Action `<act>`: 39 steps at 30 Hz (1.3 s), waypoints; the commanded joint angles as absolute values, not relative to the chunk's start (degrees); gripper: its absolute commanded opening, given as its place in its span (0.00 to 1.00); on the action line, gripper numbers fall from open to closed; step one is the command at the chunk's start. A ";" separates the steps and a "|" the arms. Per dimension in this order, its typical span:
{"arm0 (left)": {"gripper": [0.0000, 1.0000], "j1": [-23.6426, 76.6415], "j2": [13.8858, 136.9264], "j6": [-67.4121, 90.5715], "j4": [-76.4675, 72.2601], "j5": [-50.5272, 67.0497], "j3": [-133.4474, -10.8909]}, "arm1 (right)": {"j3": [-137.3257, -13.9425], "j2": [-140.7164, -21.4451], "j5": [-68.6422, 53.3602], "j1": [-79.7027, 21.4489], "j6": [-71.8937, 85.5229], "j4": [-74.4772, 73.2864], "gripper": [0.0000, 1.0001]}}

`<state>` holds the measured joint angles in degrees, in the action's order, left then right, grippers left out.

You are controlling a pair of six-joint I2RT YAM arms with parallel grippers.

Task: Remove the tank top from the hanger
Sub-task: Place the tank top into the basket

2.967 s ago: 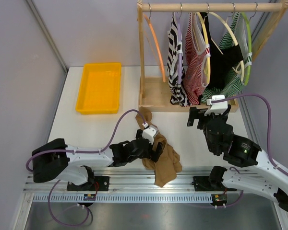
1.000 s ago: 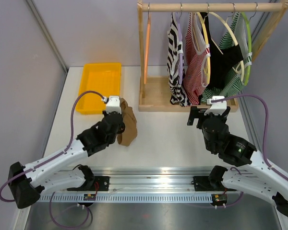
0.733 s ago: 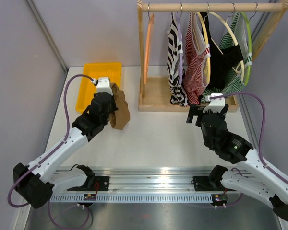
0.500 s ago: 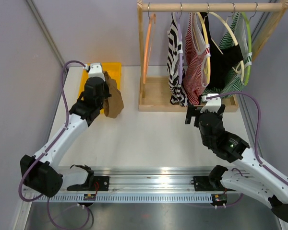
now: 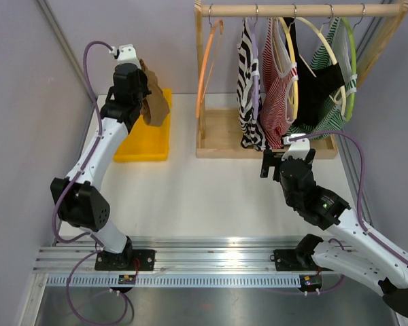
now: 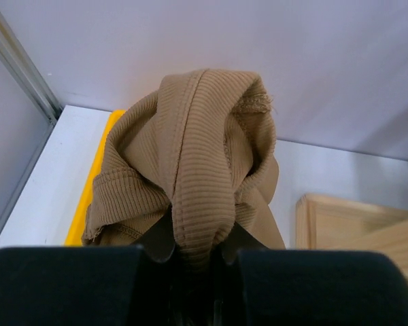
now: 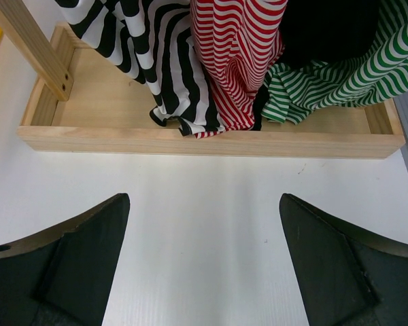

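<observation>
Left arm (image 5: pixel 102 146) has swung from the lower middle of the top view up to the upper left, carrying the tan tank top (image 5: pixel 154 105) off the desk (image 5: pixel 211 190) with it. Right arm (image 5: pixel 319 204) has sunk only slightly.

Left jaws: nearly together, clamped on a bunched fold of the tank top. In the left wrist view the ribbed cloth (image 6: pixel 197 156) bulges up out of the narrow gap between the two fingers and hides the tips.

Right jaws: spread wide and holding nothing. The fingers (image 7: pixel 75 251) hang over bare desk just in front of the rack's wooden base (image 7: pixel 211 139), touching neither.

Tank top: off its hanger, crumpled into a loose lump. It hangs from the left jaws in the upper left of the frame, above the far end of the yellow bin (image 5: pixel 141 139). A hemmed edge shows at the top of the bundle. Whether it touches the bin cannot be told.

Orange hanger (image 5: pixel 207 61): bare, at the left end of the rail (image 5: pixel 299 10). The black-and-white (image 5: pixel 248 88), red-striped (image 5: pixel 275 88), black (image 5: pixel 316 85) and green-striped (image 5: pixel 326 119) tops stay on their hangers.
</observation>
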<state>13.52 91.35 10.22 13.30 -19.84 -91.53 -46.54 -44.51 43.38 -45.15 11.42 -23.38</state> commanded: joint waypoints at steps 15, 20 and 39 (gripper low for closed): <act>0.00 8.35 112.75 3.69 10.55 -24.16 -107.66 | -46.05 -44.74 40.96 -44.21 12.92 -21.09 0.99; 0.42 7.65 114.34 4.21 12.03 -26.54 -109.94 | -46.05 -45.26 40.87 -44.12 13.01 -21.27 1.00; 0.99 6.59 109.00 10.36 14.15 -26.19 -105.39 | -45.97 -44.83 40.08 -44.03 12.92 -21.45 0.99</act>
<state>6.68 114.52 7.55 15.59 -26.15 -107.07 -46.04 -45.58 40.88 -44.56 12.47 -23.33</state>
